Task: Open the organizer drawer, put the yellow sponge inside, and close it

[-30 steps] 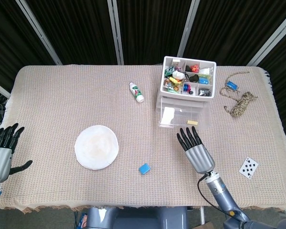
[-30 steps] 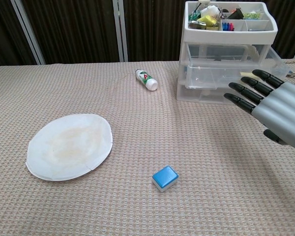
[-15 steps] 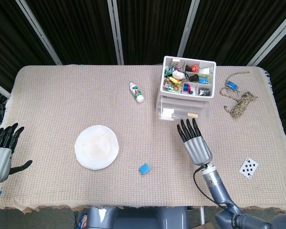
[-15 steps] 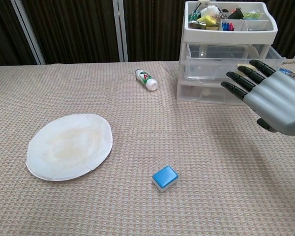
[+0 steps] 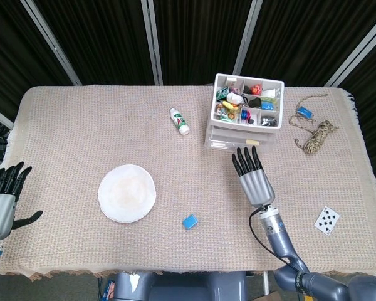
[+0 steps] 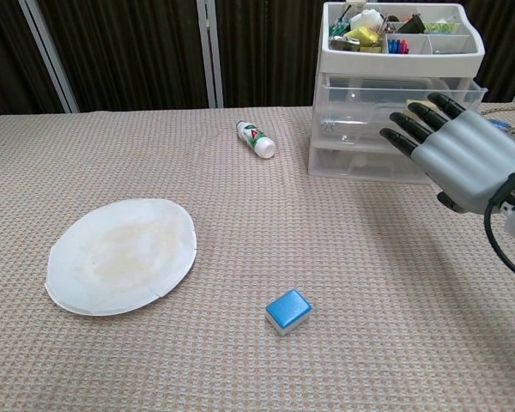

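Worktop [image 5: 81, 125]: covered by a beige woven cloth, filling most of both views; unchanged.

Organizer [image 5: 245, 116]: clear plastic drawer unit with a white compartment tray of small items on top, upper right of centre in the head view, upper right in the chest view. Change: a second ago its middle drawer [image 6: 395, 105] stood pulled well out toward the robot; half a second ago it was partly in; now its front still sticks out some way past the other drawers.

Right hand [image 5: 254, 179]: lower right of centre in the head view, right edge in the chest view. Flat, fingers [image 6: 405, 137] straight and slightly apart, holding nothing. It has advanced toward the organizer, and the fingertips now lie at the drawer front; actual contact cannot be confirmed.

Left hand [image 5: 1, 197]: lower left edge of the head view, unmoved. Fingers extended and apart, holding nothing.

Paper plate [image 5: 127, 193]: left of centre, unchanged.

Rope bundle [image 5: 318, 135], playing card [image 5: 326, 220], small bottle [image 5: 179, 121], blue block [image 5: 189, 221]: all unchanged.

Yellow sponge [image 5: 252, 143]: a pale yellow bit shows at the drawer front just above the right fingertips; earlier it lay inside the open drawer. Still visible in the head view.

Assessment: with the sponge apparently inside and the drawer still partly open, the task looks nearly complete; only the rest of the push and withdrawal of the right hand seem to remain.
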`<state>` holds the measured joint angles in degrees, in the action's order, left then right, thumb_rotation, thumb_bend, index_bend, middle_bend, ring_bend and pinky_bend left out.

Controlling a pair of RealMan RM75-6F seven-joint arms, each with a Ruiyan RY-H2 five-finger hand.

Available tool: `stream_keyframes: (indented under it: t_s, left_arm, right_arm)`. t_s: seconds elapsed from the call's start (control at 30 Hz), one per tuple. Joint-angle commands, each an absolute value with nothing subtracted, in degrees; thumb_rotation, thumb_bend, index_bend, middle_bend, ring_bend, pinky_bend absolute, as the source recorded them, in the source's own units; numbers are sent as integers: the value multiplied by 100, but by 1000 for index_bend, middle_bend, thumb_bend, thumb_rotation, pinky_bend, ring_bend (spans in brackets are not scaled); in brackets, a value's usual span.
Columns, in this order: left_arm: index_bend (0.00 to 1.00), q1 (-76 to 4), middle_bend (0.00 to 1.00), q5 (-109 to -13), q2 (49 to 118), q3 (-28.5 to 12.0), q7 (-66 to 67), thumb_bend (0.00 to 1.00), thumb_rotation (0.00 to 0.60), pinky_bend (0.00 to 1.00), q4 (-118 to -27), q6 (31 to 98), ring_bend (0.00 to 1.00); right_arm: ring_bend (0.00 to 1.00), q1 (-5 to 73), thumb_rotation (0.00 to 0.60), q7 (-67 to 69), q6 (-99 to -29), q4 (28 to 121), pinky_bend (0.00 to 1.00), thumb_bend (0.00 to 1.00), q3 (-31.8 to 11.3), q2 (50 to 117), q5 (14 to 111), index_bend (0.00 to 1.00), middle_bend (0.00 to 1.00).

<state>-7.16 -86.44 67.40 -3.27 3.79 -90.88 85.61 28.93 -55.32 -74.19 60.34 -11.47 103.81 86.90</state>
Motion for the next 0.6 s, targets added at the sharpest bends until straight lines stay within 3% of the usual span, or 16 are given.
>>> stream_keyframes:
  t_s: [0.03, 0.6]
  left_arm:
    - [63, -718, 0, -8632, 6736, -327, 374, 116, 600, 0, -9092, 8547, 0]
    - [63, -742, 0, -8562, 6691, -325, 332, 114, 600, 0, -9144, 8444, 0]
  right_arm:
    - [0, 3010, 600, -5589, -7311, 5920, 0, 197, -1288, 10467, 8527, 0, 0]
    - [0, 3452, 600, -5535, -7034, 5347, 0, 197, -1611, 10770, 7993, 0, 0]
